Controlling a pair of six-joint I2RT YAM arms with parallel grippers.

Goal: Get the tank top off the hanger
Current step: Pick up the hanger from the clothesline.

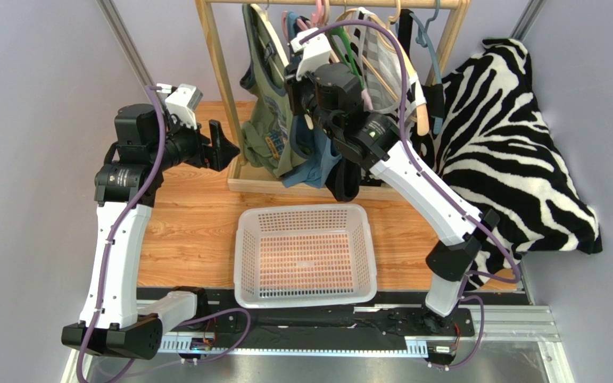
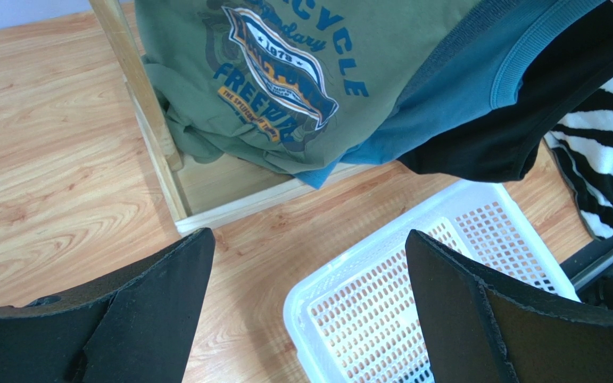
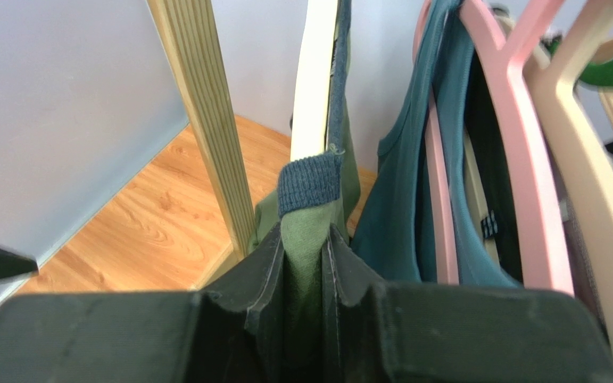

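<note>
The olive-green tank top with a blue printed logo hangs on a cream hanger at the left end of the wooden rack. My right gripper is up among the clothes and shut on the top's green fabric just below its blue ribbed trim. From above, the right gripper sits against the top's right side. My left gripper hovers open beside the rack's left post, with nothing between its fingers. The lower half of the tank top shows in the left wrist view.
A teal top and a black garment hang beside the green one on pink and cream hangers. The rack's wooden post stands just left. A white perforated basket sits in front of the rack. Zebra-print fabric lies at the right.
</note>
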